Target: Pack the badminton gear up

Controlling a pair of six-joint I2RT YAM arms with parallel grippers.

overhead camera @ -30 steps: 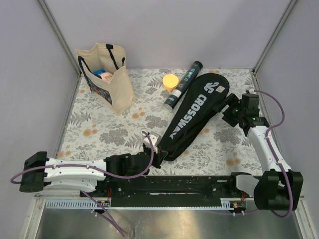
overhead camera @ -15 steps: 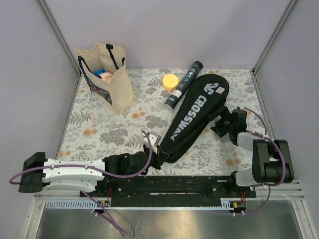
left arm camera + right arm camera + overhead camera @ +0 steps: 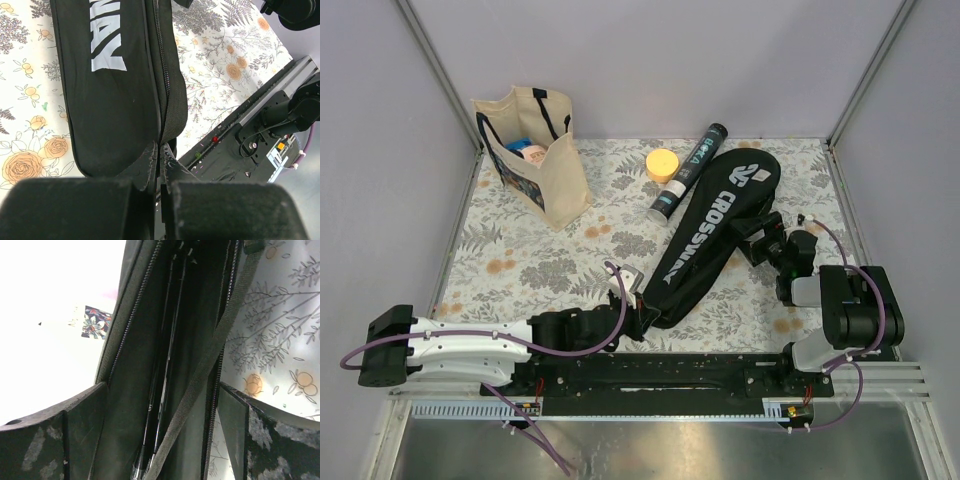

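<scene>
The black "CROSSWAY" cover lies slantwise on the floral table, its wide end at the back right. My left gripper is at the cover's narrow near end. In the left wrist view that gripper is shut on the cover's webbing strap. My right gripper sits at the cover's right edge and is open. In the right wrist view its fingers straddle the unzipped side of the cover, where thin black racket shafts show inside. The black lettered tube lies behind the cover.
A beige tote bag with dark handles stands at the back left. A round yellow lid lies beside the tube. The black base rail runs along the near edge. Walls close in the left, back and right sides.
My right arm has come down, lowering the gripper at the cover's right edge. Its jaws have spread wider. The left arm has stayed put.
</scene>
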